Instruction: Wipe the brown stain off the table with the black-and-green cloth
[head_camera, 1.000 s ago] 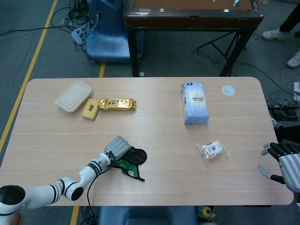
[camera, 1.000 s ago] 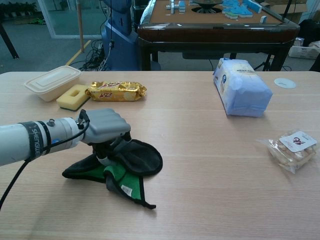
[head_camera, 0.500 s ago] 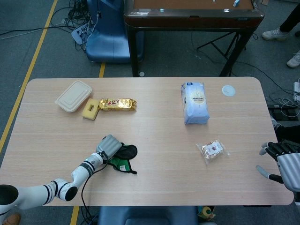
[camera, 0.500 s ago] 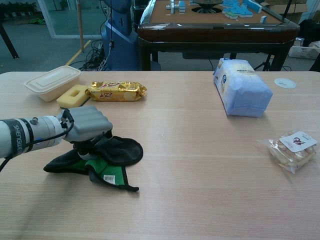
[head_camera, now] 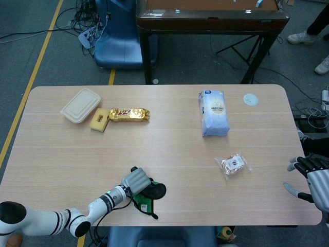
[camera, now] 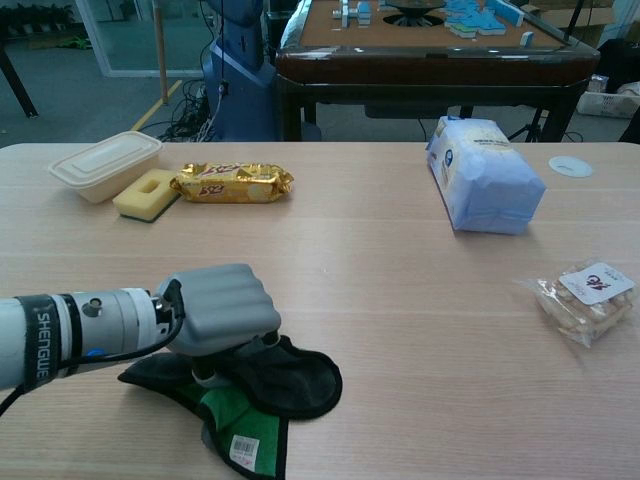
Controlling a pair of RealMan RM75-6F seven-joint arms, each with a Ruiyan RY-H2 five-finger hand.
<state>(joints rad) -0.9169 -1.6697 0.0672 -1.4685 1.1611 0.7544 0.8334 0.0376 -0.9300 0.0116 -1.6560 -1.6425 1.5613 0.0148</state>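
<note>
At the far left of the table [head_camera: 51,154], a lidded box [head_camera: 80,105] lay beside a yellow sponge [head_camera: 99,120] and a gold snack bar [head_camera: 128,114]; in the chest view these were the box [camera: 104,165], sponge [camera: 147,194] and bar [camera: 232,182].

Nearer the front edge, the left hand [head_camera: 136,182] rested knuckles-up on the cloth [head_camera: 150,196], its fingers curled down into the fabric and holding it against the table. The chest view showed the hand [camera: 218,309] sitting on the left part of the cloth [camera: 280,380], with black folds spreading out to the right of the hand and a green patch with a white label hanging toward the front edge. No brown stain could be made out.

Further right lay a blue-and-white bag [head_camera: 213,112], then a small clear packet of snacks [head_camera: 234,165], and a white disc [head_camera: 250,99] near the far right corner.

At the right edge, the right hand [head_camera: 314,180] hovered off the table, fingers spread, holding nothing.
</note>
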